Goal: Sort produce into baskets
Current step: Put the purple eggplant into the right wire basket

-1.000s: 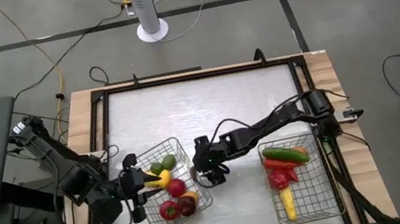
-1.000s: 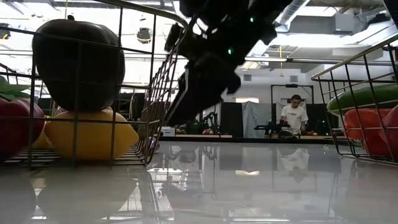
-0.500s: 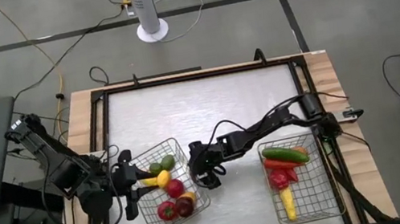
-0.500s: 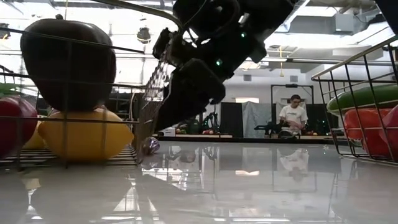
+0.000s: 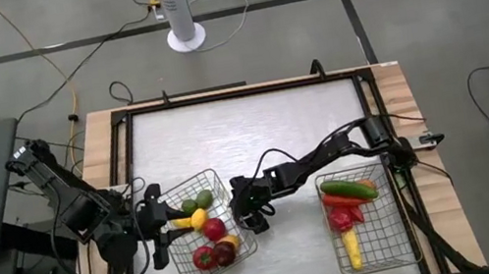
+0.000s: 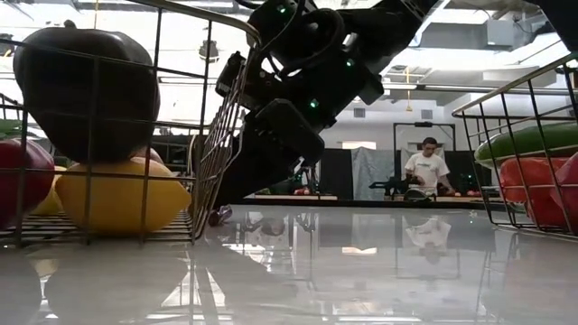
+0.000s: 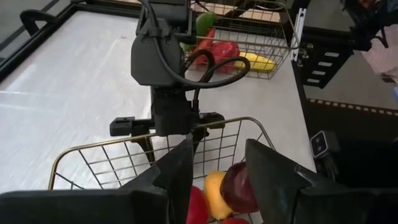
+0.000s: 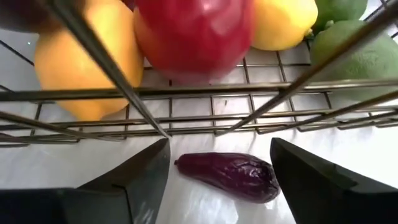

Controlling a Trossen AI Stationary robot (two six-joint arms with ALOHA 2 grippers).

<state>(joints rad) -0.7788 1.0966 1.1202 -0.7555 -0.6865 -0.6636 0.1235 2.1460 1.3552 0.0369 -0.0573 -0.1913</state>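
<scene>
The left wire basket (image 5: 216, 174) holds round produce: a red piece (image 5: 213, 230), a yellow one (image 5: 198, 218), green ones and a dark maroon apple (image 6: 86, 95). A dark purple eggplant (image 8: 230, 176) lies on the table just outside this basket's right wall (image 8: 186, 93); it also shows in the low view (image 6: 215, 215). My right gripper (image 8: 217, 186) is open and low, one finger on either side of the eggplant without touching it. My left gripper (image 7: 214, 174) is open over the basket's left end (image 5: 162, 225). My left gripper stands with open fingers (image 7: 177, 171) over the left basket's left rim, which the fingers hide. I cannot tell whether it touches the basket.
The right wire basket (image 5: 329, 234) stands at the table's near right with a green cucumber (image 5: 348, 187), red pieces and a yellow corn (image 5: 353, 250). Bare tabletop lies between the baskets and toward the far edge. A person sits far behind the table (image 6: 424, 167).
My right gripper has gone toward the table's left and down, close to the left basket's right wall. My left gripper has risen a little. The left basket has slid a little to the left.
</scene>
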